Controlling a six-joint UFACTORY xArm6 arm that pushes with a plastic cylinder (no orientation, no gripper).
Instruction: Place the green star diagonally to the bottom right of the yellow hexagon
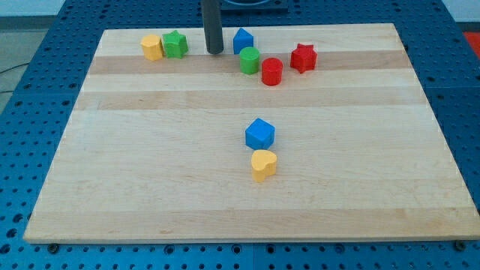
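The green star [175, 43] sits near the view's top left of the wooden board [150, 172], touching the right side of the yellow hexagon [151, 46]. My tip [214, 52] rests on the board a short way to the right of the green star, between it and the blue pentagon-like block [242, 40]. The tip touches no block.
A green cylinder [250, 60], a red cylinder [271, 72] and a red star [303, 58] cluster right of the tip. A blue hexagon-like block [259, 134] and a yellow heart [263, 165] sit mid-board. Blue perforated table surrounds the board.
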